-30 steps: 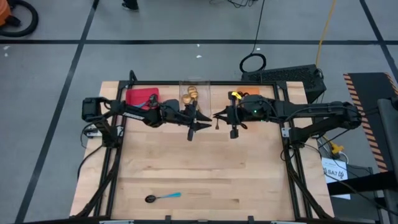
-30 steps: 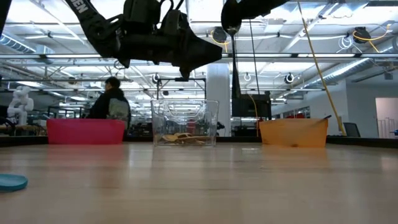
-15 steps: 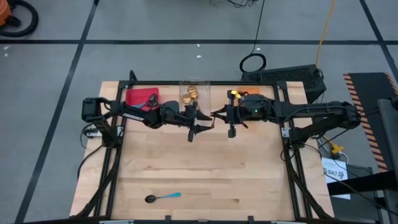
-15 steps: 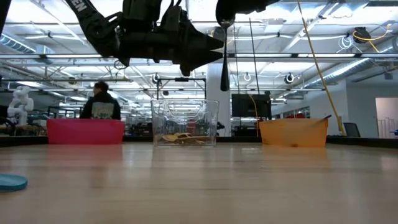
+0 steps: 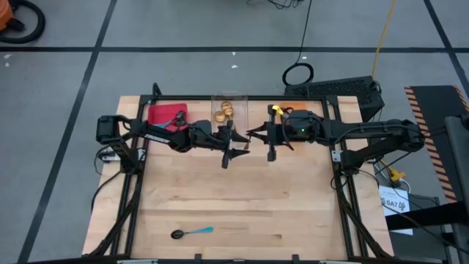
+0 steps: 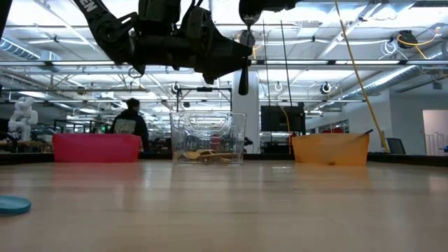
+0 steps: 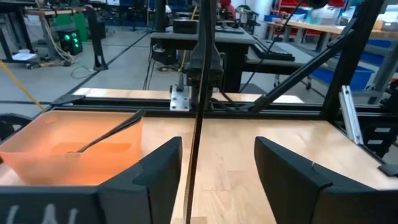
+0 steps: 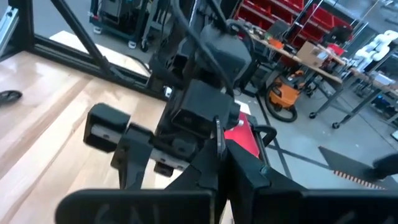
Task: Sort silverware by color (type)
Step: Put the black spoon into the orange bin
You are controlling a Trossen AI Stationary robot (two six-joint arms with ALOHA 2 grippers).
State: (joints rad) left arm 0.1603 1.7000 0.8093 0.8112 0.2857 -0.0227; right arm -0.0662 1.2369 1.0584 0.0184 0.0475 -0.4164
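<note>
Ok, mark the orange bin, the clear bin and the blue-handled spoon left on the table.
orange bin (image 6: 329, 150), low view, front wall.
clear bin (image 6: 208, 138), low view, front wall.
blue-handled spoon (image 5: 199, 231), high view, light blue handle.

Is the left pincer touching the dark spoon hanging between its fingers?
Apart. The left wrist view shows the dark spoon handle passing between the left pincer's open fingers, with table visible on either side.

Grey tiled floor (image 5: 183, 29), lit hall ceiling (image 6: 392, 28), red shelving (image 8: 286, 15)
</note>
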